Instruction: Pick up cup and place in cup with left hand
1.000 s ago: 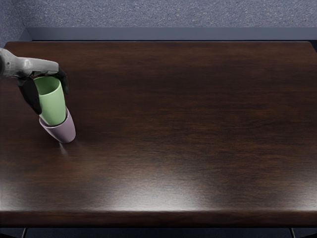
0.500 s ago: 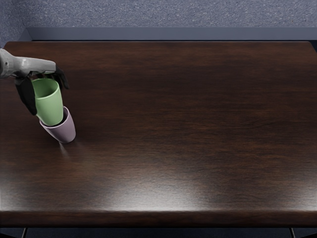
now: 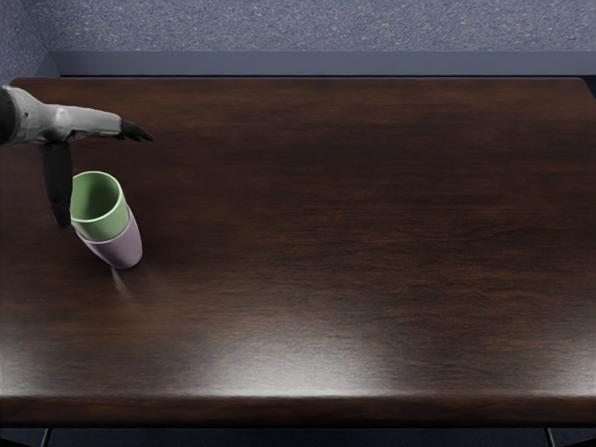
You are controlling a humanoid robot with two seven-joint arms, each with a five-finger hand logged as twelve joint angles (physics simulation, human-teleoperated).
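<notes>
Sitting in the pink cup [image 3: 120, 250] on the desk [image 3: 354, 223], the green cup [image 3: 104, 224] pokes out; the left hand [image 3: 73, 124] hovers just beside it, fingers [image 3: 134, 130] spread.

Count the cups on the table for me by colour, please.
Green cup: 1, nested in the other cup
Pinkish-purple cup: 1, standing on the table
Total: 2 cups
</notes>
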